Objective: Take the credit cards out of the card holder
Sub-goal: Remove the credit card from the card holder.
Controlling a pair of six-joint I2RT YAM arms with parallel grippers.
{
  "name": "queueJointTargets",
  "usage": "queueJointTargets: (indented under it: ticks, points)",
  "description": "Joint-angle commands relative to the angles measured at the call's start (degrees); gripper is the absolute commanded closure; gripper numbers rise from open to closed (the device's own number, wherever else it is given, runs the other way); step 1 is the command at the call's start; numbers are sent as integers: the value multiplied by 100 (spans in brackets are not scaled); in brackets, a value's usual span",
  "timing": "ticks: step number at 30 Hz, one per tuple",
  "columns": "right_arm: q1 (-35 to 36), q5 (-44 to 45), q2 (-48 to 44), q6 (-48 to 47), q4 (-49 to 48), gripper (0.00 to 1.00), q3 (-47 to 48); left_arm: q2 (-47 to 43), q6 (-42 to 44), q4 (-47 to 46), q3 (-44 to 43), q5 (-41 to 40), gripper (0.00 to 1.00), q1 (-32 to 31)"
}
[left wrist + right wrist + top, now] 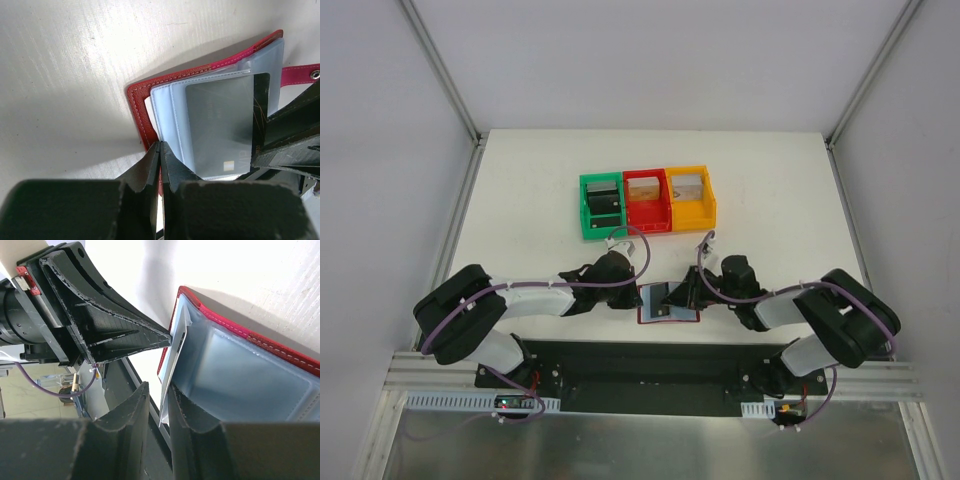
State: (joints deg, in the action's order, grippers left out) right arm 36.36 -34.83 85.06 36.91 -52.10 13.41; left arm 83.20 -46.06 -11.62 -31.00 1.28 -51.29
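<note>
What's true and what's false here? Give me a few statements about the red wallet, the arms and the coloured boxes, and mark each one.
1. The card holder lies open on the table. True.
2. The left fingers are spread wide and touch nothing. False: they are shut, pinching the card holder's red edge.
3. A green bin, a red bin and an orange bin stand in a row. True.
4. The card holder sits inside the orange bin. False: it lies on the table in front of the bins, between the two arms.
5. A grey card shows among the card holder's clear sleeves. True.
</note>
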Motion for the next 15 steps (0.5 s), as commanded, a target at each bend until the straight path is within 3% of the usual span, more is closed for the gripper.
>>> queueJointTargets:
  ticks: [1,15]
  points:
    - [-76,-200,-226,18,-363,76,-14,179,27,441,200,-409,100,22]
    - [-199,-244,-270,-8,-284,78,-84,144,45,494,218,-435,100,22]
